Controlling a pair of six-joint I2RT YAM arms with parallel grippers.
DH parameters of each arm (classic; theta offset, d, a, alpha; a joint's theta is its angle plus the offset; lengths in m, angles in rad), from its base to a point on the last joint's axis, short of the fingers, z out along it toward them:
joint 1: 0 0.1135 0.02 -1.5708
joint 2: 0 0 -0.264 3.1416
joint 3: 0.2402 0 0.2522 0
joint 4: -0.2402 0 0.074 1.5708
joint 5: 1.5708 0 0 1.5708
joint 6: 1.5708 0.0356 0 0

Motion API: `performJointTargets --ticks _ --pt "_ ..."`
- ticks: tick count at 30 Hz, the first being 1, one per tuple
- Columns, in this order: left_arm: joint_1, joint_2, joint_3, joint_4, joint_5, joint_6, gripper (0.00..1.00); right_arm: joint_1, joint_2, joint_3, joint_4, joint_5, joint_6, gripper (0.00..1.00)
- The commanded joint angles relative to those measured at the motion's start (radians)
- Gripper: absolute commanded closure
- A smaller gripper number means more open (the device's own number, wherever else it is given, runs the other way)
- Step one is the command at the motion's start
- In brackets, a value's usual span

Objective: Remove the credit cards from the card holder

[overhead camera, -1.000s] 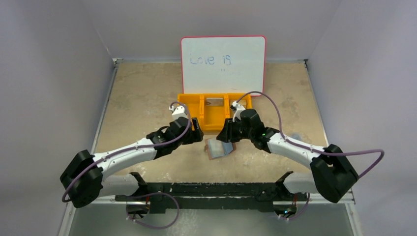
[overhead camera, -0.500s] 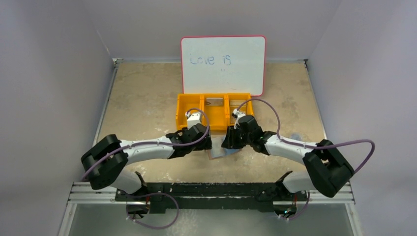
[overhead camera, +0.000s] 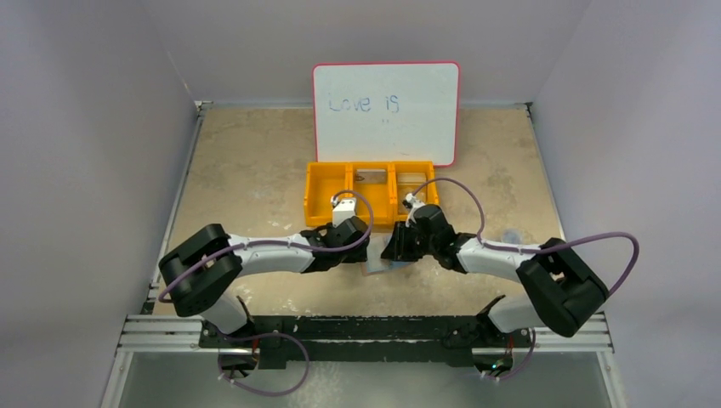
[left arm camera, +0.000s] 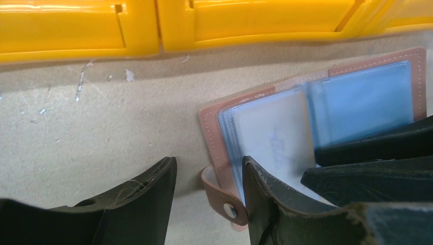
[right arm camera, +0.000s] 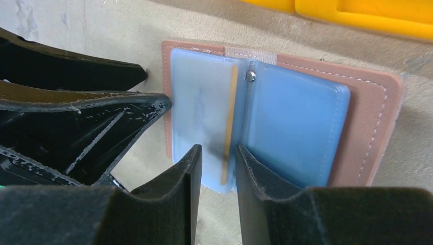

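Since a second ago the left hand (overhead camera: 361,252) has swung from the front of the tray (overhead camera: 321,189) across to the holder (overhead camera: 378,269), its elbow folding in toward the base. The right hand (overhead camera: 394,251) has sunk lower over the same spot. The holder, then plain to see, now shows only as a sliver between them. From above, both hands meet nose to nose just in front of the tray, with the whiteboard (overhead camera: 385,110) upright behind it at the back of the surface (overhead camera: 246,161).

Left wrist view: the holder lies open and flat on the surface, brown rim outward and blue-grey pockets up, near the tray but apart from it. The left hand's fingers stand well apart, gripping nothing. The snap strap (left arm camera: 224,201) curls up in the gap between them, and the finger on the right (left arm camera: 265,199) overlaps the near corner of the left page. A pale card (left arm camera: 273,135) sits in that page's top pocket. The right hand's dark fingers reach in over the other page from the right.

Right wrist view: the right hand's fingers stand a narrow gap apart at the holder's lower edge, beside its fold, with a thin tan edge (right arm camera: 230,122) of a pocket leaf showing in the gap. Whether they pinch that leaf I cannot tell. The left hand's fingers reach the holder's left edge.
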Motion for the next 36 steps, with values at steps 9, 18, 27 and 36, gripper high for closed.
performJointTargets --ticks 9,18,27,36 --pt "-0.016 0.090 -0.004 0.039 -0.019 -0.024 0.64 -0.011 -0.048 -0.098 0.184 -0.007 0.183 0.72" --pt "-0.023 0.179 0.020 -0.029 -0.046 -0.006 0.97 -0.120 0.014 -0.192 0.419 -0.171 0.279 0.92" --pt "-0.028 0.168 0.018 -0.054 -0.079 -0.021 1.00 -0.139 0.031 -0.141 0.259 -0.089 0.198 0.83" --pt "-0.044 0.129 0.007 -0.008 -0.060 -0.026 1.00 -0.138 0.056 -0.147 0.319 -0.183 0.192 0.79"
